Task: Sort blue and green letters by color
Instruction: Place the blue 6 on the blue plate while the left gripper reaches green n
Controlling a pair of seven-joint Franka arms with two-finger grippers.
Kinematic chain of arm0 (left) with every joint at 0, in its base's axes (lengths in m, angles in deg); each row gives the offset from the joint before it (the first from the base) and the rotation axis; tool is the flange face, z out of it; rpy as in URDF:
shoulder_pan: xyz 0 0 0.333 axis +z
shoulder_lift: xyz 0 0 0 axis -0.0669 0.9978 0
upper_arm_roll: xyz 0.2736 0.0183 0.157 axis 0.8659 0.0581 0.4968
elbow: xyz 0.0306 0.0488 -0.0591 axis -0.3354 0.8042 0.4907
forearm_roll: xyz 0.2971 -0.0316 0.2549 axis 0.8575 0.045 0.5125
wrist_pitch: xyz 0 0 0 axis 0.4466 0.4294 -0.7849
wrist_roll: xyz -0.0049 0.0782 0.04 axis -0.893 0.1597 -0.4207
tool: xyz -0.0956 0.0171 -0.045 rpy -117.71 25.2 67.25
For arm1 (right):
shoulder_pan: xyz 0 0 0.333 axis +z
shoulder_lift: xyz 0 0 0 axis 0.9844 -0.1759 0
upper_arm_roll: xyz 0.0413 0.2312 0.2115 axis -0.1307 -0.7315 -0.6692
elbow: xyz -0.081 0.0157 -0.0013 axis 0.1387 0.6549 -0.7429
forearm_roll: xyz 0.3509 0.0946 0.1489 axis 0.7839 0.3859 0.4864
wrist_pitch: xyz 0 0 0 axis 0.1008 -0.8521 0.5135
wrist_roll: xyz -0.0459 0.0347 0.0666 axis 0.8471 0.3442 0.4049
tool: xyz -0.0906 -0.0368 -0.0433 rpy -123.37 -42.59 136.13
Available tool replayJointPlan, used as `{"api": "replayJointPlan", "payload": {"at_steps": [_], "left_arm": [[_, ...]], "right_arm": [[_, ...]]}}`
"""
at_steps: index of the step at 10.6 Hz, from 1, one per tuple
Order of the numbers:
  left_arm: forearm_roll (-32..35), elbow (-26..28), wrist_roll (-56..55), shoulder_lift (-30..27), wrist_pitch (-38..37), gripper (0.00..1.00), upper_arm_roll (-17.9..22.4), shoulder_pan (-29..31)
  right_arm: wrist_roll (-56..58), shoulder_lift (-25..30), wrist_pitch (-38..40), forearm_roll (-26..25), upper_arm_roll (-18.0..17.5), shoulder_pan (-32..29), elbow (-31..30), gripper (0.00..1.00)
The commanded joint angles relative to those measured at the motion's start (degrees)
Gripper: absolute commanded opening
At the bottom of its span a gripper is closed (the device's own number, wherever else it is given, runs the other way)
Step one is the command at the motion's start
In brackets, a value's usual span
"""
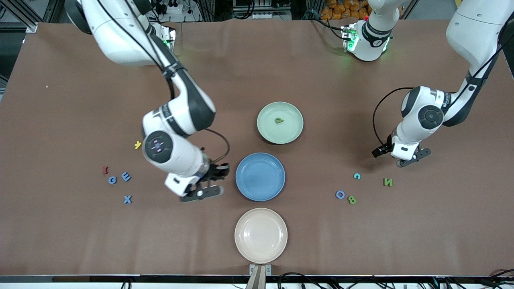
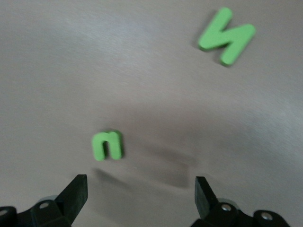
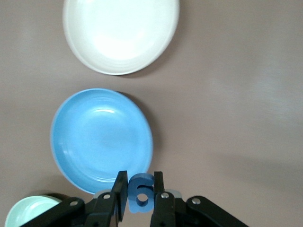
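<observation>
**Blue letter in hand at the blue plate; one green letter sorted**

Dial: centred on the blue plate (image 1: pixel 260 188), twelve toward the robots' bases.

Front view. We note the green plate (image 1: pixel 296 130) at 1 o'clock with the green P (image 1: pixel 278 120) in it. That is the only letter placed. The blue plate is bare. A pale plate (image 1: pixel 261 249) sits at 6, also bare. The right gripper (image 1: pixel 221 170) hangs over the table by the blue plate's 9 o'clock rim. Out at 9 lie the blue G (image 1: pixel 112 180), E (image 1: pixel 126 176) and X (image 1: pixel 127 199), with a red letter (image 1: pixel 105 170) and a yellow letter (image 1: pixel 138 145) nearby. At 3 to 4 lie the blue O (image 1: pixel 340 194), green B (image 1: pixel 352 199), green N (image 1: pixel 387 182) and a teal c (image 1: pixel 356 176). The left gripper (image 1: pixel 405 154) waits above the table near N.

Left wrist view. Its jaws are spread and empty. N (image 2: pixel 227 37) and a smaller piece (image 2: pixel 108 145), a green n, lie below.

Right wrist view. The right gripper (image 3: pixel 140 198) is clenched on the held blue letter (image 3: pixel 140 193), just at the blue plate's edge (image 3: pixel 71 156).

Judgement: early in the task. The next step is likely dropping the held letter in the blue plate. Four blue and three green remain on the table.
</observation>
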Motion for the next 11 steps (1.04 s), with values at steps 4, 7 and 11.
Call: {"api": "replayJointPlan", "payload": {"at_steps": [4,7,11], "left_arm": [[2.4,0.6,3.3,0.6,3.3,1.0,-0.7,5.3],[2.6,0.3,6.6,1.0,3.4,1.0,-0.7,7.3],[2.3,-0.7,5.2,2.8,3.4,1.0,-0.8,6.8]], "right_arm": [[0.3,-3.9,-13.8,1.1,-0.1,8.5,-4.0,0.04],[-1.1,-4.8,-13.8,1.3,-0.1,9.5,-4.2,0.71],[-4.6,-3.6,-9.5,-0.7,0.8,8.6,-4.0,1.0]]}}
